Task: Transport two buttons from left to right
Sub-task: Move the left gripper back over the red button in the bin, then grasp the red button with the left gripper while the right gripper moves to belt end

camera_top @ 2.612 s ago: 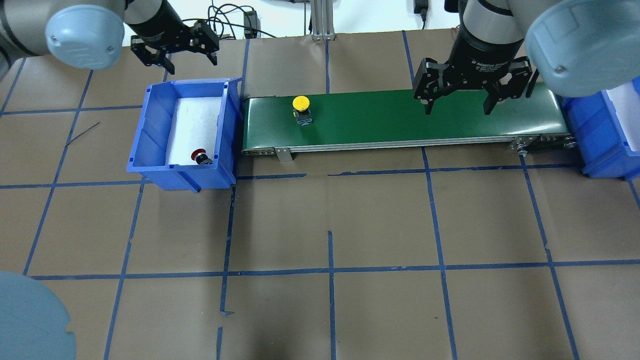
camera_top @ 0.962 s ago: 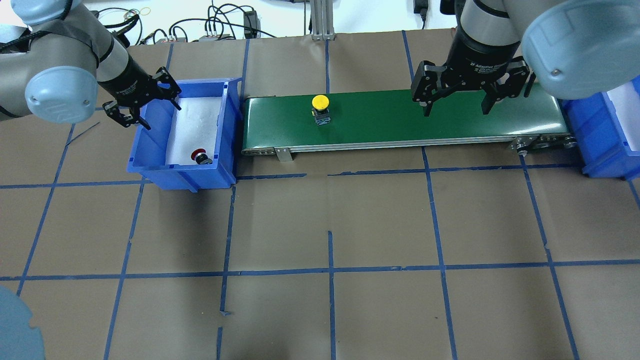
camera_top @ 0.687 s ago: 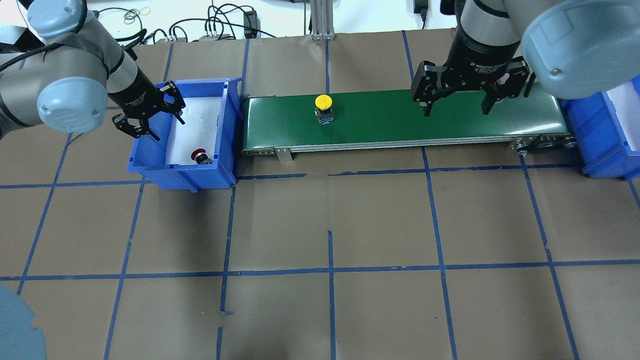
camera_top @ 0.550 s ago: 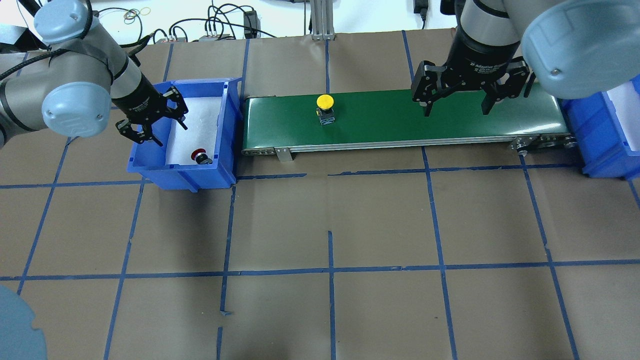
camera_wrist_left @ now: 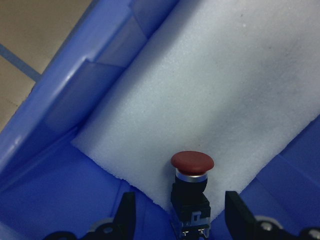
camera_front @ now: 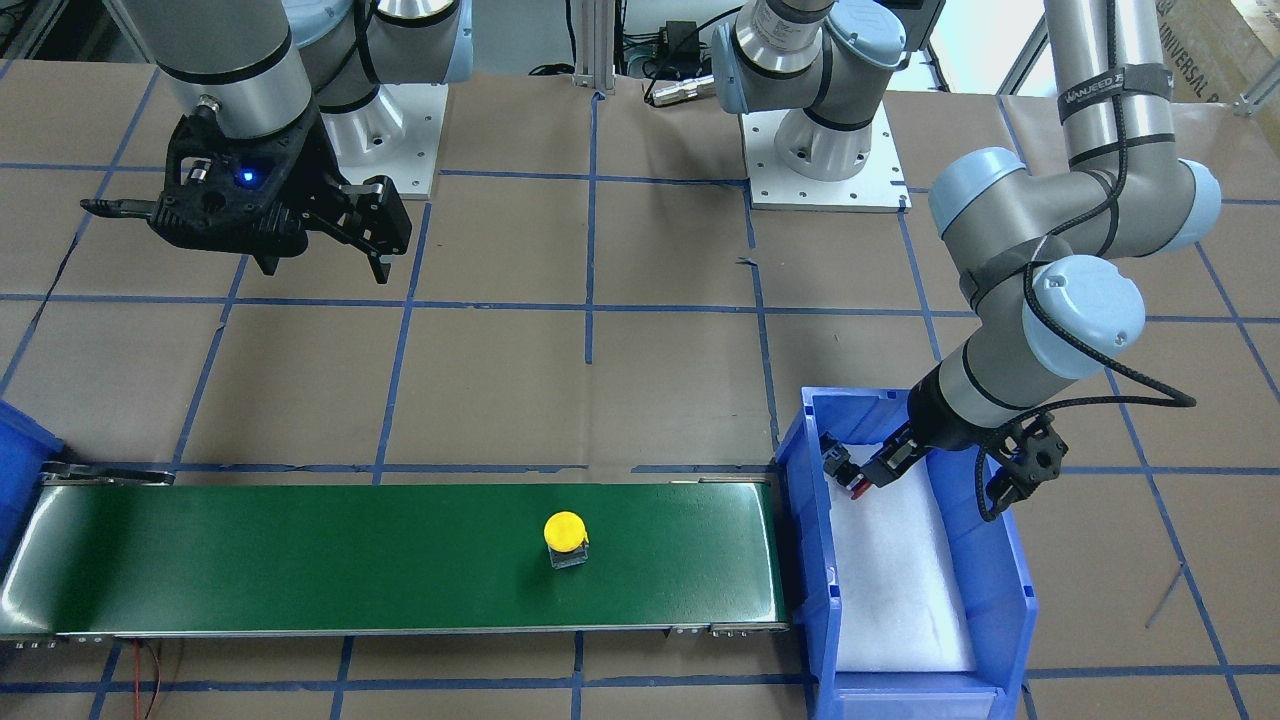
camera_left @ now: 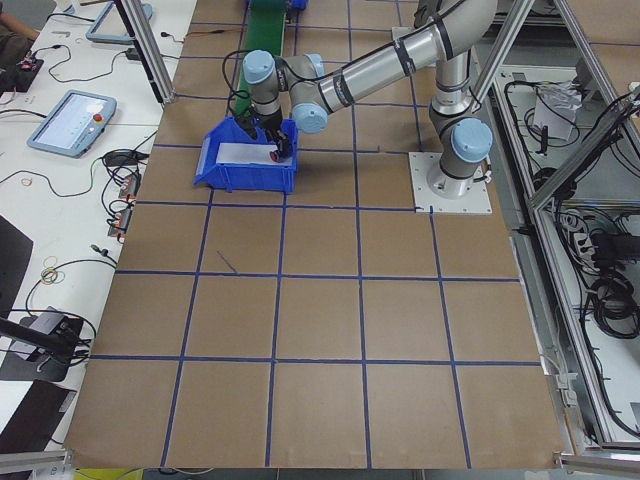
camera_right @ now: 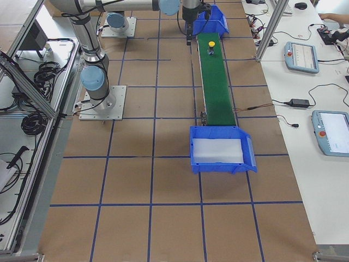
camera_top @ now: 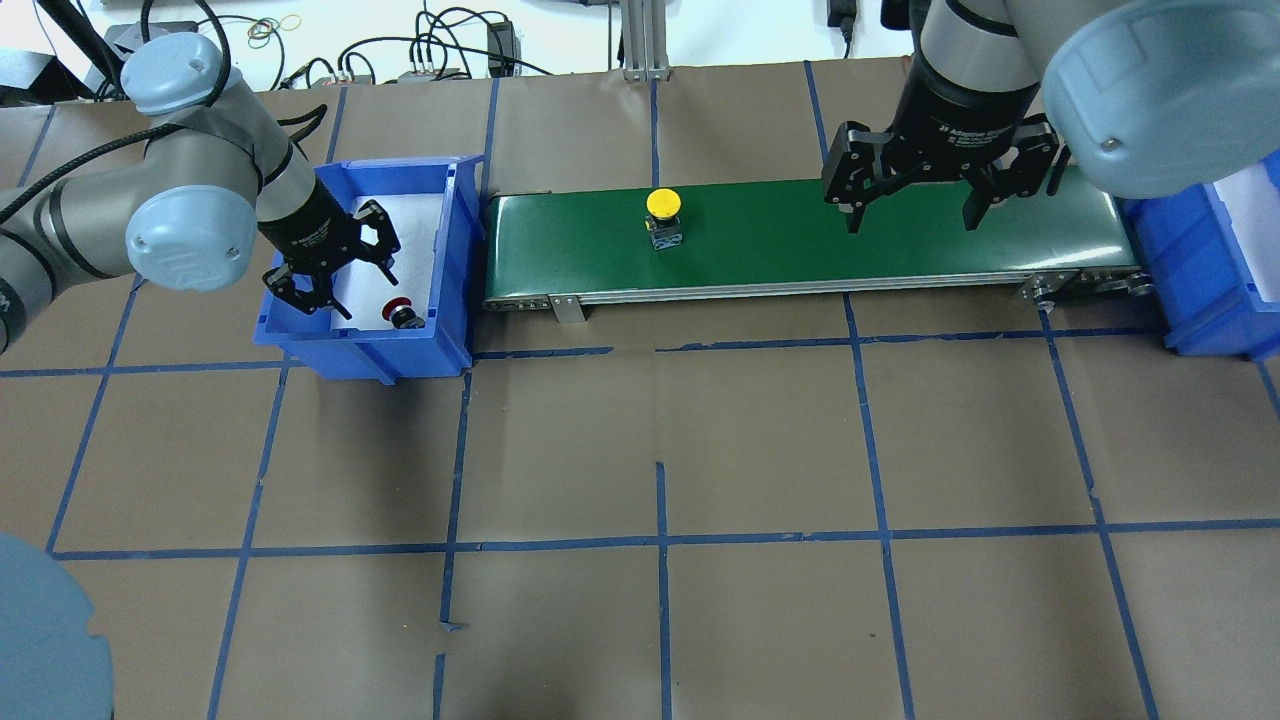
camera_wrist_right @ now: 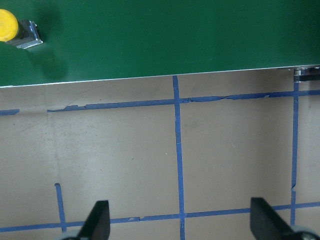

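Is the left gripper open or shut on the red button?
Open: the left gripper has its fingers apart, either side of the red button, not touching it.

The left arm (camera_top: 190, 200) comes in low with its elbow folded. Its wrist is tipped so that the left gripper (camera_top: 368, 298) points nearly straight down, jaws spread wide. Both of its black fingers (camera_wrist_left: 127, 216) show at the lower edge of the left wrist view. The right arm (camera_top: 975, 70) stands nearly upright, and the right gripper (camera_top: 910, 226) hangs straight down, jaws likewise wide apart.
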